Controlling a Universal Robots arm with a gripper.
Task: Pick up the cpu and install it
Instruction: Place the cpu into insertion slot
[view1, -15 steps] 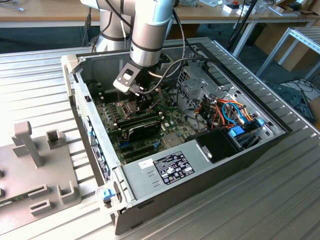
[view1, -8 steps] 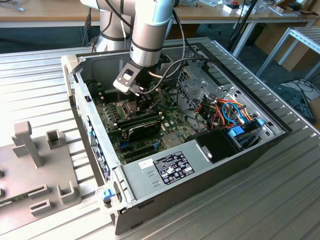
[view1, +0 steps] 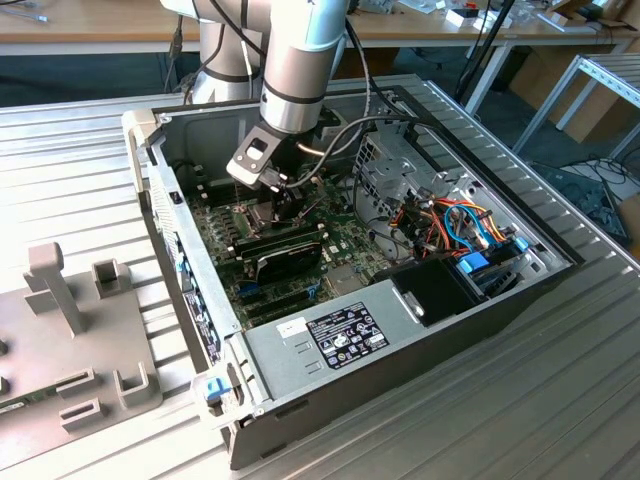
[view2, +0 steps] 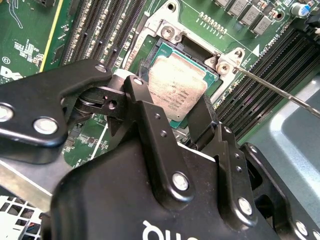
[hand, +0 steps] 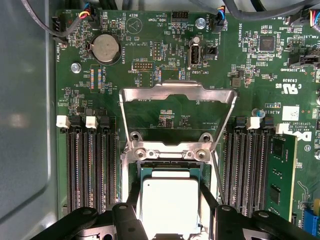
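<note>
The cpu (view2: 175, 85), a small square chip with a dull silver top, lies level over the open socket on the green motherboard (view1: 345, 255). My gripper (view2: 174, 98) reaches down into the computer case, and its two black fingers (view2: 145, 102) press against opposite edges of the chip. In the first wrist view the cpu (hand: 170, 200) sits between the same fingers of the gripper (hand: 171, 194), just below the socket's hinge. I cannot tell whether the chip rests fully in the socket. In the exterior view the gripper (view1: 290, 205) hides the chip.
The hinged metal socket frame (hand: 177, 95) is swung open and raised, and its thin lever (view2: 270, 87) sticks out beside the socket. Memory slots (hand: 90, 170) flank both sides, one holding a module (hand: 280, 175). The power supply (view1: 330, 335), drive cage and cables (view1: 460, 225) crowd the case.
</note>
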